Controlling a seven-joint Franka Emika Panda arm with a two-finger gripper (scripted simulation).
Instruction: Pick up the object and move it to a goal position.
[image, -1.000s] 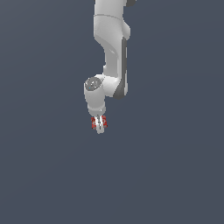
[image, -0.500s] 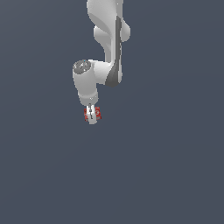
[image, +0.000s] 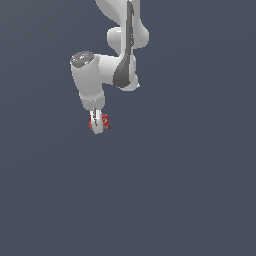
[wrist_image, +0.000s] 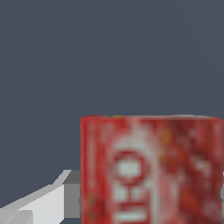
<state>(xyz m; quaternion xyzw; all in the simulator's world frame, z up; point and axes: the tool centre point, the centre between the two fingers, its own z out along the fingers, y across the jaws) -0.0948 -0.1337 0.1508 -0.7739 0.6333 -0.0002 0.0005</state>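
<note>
As far as I can tell from where I stand, the box (image: 104, 121) is already caught in the jaws (image: 98, 123), which are closed on it, one pale finger (image: 97, 121) crossing its front face in the exterior view. Going from that view's left to its right: red shows at the finger's left edge, then the finger, then the larger red part with a white mark sticking out to the right. So the box lies between the jaws, not off to any side, and the arm (image: 95, 80) hangs above it with the wrist pointing down.

Close up in the wrist view, the box (wrist_image: 151, 170) fills the lower right of the frame near the camera, its red face carrying blurred white lettering, with a grey finger (wrist_image: 39, 203) beside it. I cannot tell its long axis; it looks roughly as wide as tall.

No goal marker shows anywhere, only plain dark grey all round, and no containers. I judge the pick done and the carry under way; the grip must simply hold.
</note>
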